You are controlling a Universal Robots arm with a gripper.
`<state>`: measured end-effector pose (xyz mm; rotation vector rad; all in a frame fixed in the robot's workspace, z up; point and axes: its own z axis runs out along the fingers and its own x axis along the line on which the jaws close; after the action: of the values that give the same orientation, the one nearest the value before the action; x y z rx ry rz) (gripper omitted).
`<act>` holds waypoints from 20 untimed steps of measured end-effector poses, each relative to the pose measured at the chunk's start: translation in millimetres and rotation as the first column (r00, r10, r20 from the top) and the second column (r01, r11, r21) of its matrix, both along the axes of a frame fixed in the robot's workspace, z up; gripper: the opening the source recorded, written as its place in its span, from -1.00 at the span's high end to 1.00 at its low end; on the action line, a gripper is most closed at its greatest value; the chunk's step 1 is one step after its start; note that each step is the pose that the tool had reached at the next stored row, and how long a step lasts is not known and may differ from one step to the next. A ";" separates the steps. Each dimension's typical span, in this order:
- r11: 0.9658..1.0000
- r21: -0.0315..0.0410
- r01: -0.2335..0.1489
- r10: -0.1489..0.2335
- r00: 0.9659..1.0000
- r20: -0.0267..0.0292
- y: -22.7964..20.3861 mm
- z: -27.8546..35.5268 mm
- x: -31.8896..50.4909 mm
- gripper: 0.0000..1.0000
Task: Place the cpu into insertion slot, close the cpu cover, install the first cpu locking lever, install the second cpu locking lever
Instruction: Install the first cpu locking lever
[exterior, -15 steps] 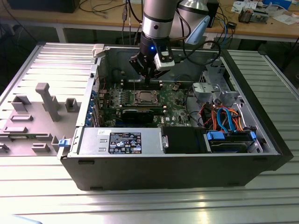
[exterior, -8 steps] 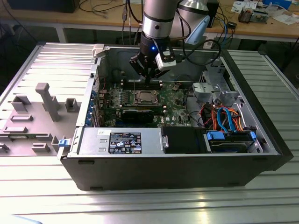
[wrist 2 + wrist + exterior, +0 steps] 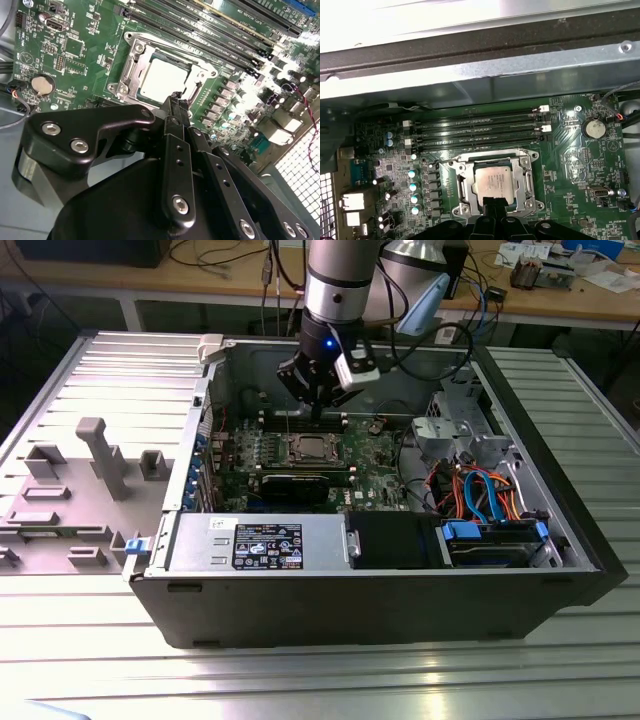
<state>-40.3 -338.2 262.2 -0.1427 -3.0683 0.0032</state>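
Observation:
The cpu (image 3: 492, 182) lies flat in the insertion slot (image 3: 461, 207), silvery top face up, on the green motherboard (image 3: 570, 170). It is the pale square chip (image 3: 162, 77) in the second wrist view and sits mid-board (image 3: 305, 449) in the exterior view. The cpu cover (image 3: 521, 175) lies down around the chip as a silver frame (image 3: 134, 62). My gripper (image 3: 318, 410) hangs just above the socket's far side, and its black fingers (image 3: 175, 107) are shut together with nothing between them. The fingertips (image 3: 492, 202) point at the chip's near edge.
The open computer case (image 3: 200, 570) surrounds the board. Memory slots (image 3: 475, 131) run beside the socket, and a black graphics card (image 3: 300, 483) lies on its other side. A grey drive cage (image 3: 455, 435), cables (image 3: 490, 495) and a power supply (image 3: 260, 540) fill the rest.

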 end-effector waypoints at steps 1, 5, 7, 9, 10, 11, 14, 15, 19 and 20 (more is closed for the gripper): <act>1.000 0.000 -0.006 0.006 1.000 0.000 0.0 0.0 0.0 0.79; 1.000 0.000 -0.028 0.028 1.000 0.000 0.0 0.0 0.0 0.79; 0.999 0.000 -0.043 0.043 0.999 0.000 0.0 0.0 0.0 0.79; 0.999 0.000 -0.053 0.053 0.999 0.000 0.0 0.0 0.0 0.79; 0.998 0.000 -0.059 0.059 0.998 0.000 0.0 0.0 0.0 0.79; 0.998 0.000 -0.066 0.066 0.998 0.000 0.0 0.0 0.0 0.79; 0.996 0.001 -0.094 0.094 0.996 0.000 0.0 0.0 0.0 0.79; 0.995 0.004 -0.098 0.098 0.995 0.000 0.0 0.0 0.0 0.79; 0.993 0.023 -0.112 0.112 0.994 0.002 0.0 0.0 0.0 0.79; 0.992 0.023 -0.125 0.125 0.992 0.002 0.0 0.0 0.0 0.79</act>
<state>-40.4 -338.2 262.2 0.0511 -3.0712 -0.0258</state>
